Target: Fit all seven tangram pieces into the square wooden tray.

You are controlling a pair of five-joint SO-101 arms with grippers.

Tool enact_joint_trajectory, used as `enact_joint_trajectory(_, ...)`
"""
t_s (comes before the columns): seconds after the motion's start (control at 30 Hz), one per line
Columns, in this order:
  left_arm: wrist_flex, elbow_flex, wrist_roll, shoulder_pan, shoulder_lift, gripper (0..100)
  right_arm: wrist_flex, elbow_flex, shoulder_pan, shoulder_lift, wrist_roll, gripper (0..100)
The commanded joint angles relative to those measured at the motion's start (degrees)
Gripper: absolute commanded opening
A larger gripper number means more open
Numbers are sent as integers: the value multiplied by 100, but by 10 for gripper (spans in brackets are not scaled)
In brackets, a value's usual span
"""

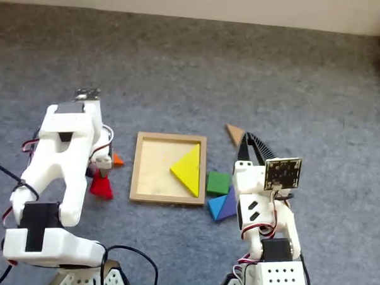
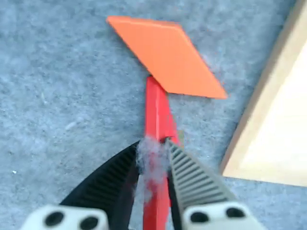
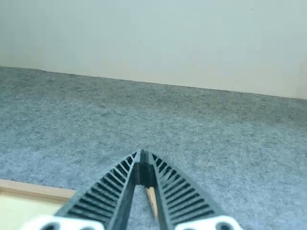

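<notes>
The square wooden tray (image 1: 138,178) lies between the arms with a yellow triangle (image 1: 187,169) in its right half. My left gripper (image 2: 154,143) is shut on a red triangle (image 2: 157,112), seen edge-on, just left of the tray (image 2: 249,143). The red triangle (image 1: 101,186) hangs under the left gripper (image 1: 98,172). An orange parallelogram (image 2: 168,55) lies flat on the carpet, touching the red piece's far tip. My right gripper (image 3: 142,155) is shut and raised off the carpet right of the tray, with a brown triangle (image 1: 234,133) beside its tips.
A green square (image 1: 218,183), a blue triangle (image 1: 214,207) and a purple piece (image 1: 229,205) lie close together off the tray's lower right corner, next to the right arm. The orange parallelogram (image 1: 117,159) sits left of the tray. Grey carpet runs back to a pale wall (image 3: 153,38).
</notes>
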Motion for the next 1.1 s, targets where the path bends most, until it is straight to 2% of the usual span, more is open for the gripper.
enact_joint_trajectory(0.0, 185, -242, -53, 75, -48, 24, -207, 163, -48, -84, 53, 11)
enact_joint_trajectory(0.2, 229, -207, -62, 251, -48, 5, -207, 163, -40, -92, 53, 11)
enact_joint_trajectory(0.37, 580, -242, -53, 760, -154, 5, -207, 163, -40, -92, 53, 11)
enact_joint_trajectory(0.6, 923, -242, -123, 1209, -1367, 5, -207, 163, -31, -101, 53, 11)
enact_joint_trajectory(0.9, 879, -224, -1609, 1411, -2352, 5, -207, 154, 207, -110, 18, 11)
enact_joint_trajectory(1.07, 826, -251, -1996, 1420, -2448, 5, -207, 145, 338, -110, 18, 11)
